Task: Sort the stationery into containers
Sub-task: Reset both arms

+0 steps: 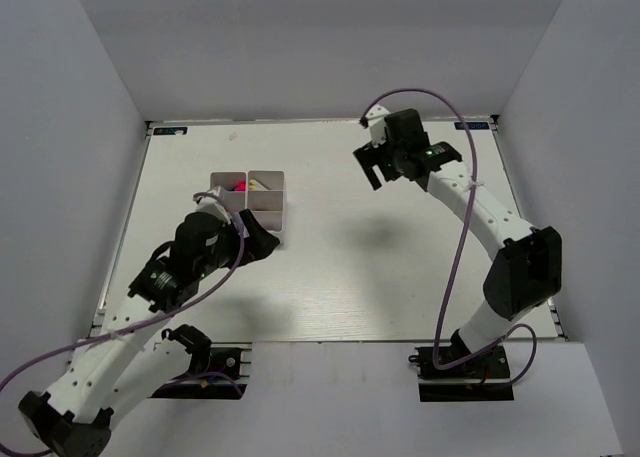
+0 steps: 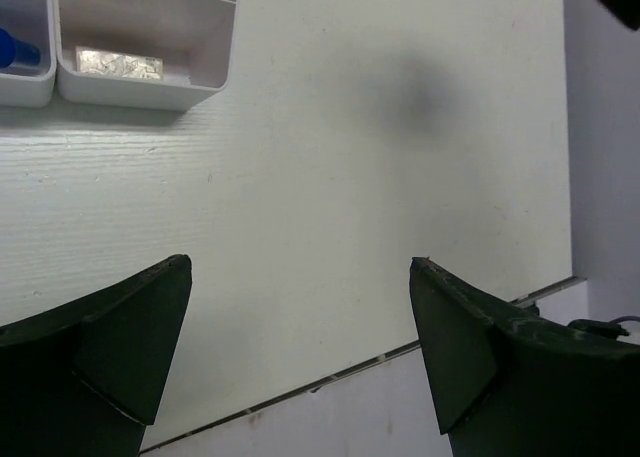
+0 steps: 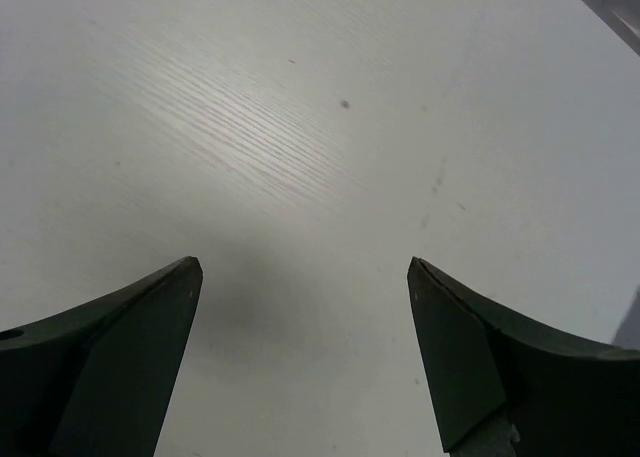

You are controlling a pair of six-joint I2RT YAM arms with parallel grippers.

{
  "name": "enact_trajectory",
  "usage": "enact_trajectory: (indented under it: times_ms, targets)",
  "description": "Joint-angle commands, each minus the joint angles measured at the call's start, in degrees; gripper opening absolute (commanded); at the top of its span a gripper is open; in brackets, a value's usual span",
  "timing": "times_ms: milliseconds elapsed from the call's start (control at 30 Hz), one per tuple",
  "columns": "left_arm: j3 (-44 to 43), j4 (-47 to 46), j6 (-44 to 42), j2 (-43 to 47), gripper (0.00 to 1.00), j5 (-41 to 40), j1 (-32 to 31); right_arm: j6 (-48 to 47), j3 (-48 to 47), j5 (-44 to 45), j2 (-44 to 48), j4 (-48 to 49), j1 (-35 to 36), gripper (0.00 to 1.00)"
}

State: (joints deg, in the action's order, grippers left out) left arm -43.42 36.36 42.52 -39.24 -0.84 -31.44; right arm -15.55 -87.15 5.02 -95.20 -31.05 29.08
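Note:
The white divided organizer (image 1: 283, 213) stands left of the table's middle. In the top view a pink item (image 1: 238, 184) and a yellowish item (image 1: 259, 183) lie in its far compartments. In the left wrist view its corner (image 2: 140, 92) shows a grey wrapped eraser (image 2: 120, 63) in one compartment and a blue cap (image 2: 14, 49) in the one beside it. My left gripper (image 1: 262, 241) is open and empty, just near-right of the organizer, over bare table (image 2: 300, 267). My right gripper (image 1: 374, 165) is open and empty over bare table at the far right (image 3: 300, 267).
Grey walls enclose the table on three sides. The table's near edge (image 2: 330, 377) shows in the left wrist view. No loose stationery shows on the tabletop.

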Motion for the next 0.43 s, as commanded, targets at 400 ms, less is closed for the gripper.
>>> enact_trajectory:
  times_ms: [400]
  targets:
    - [-4.0,-12.6,-10.4,-16.5,1.00,7.7,-0.3,0.9,16.3,19.3,17.4,10.6,-5.3,0.90]
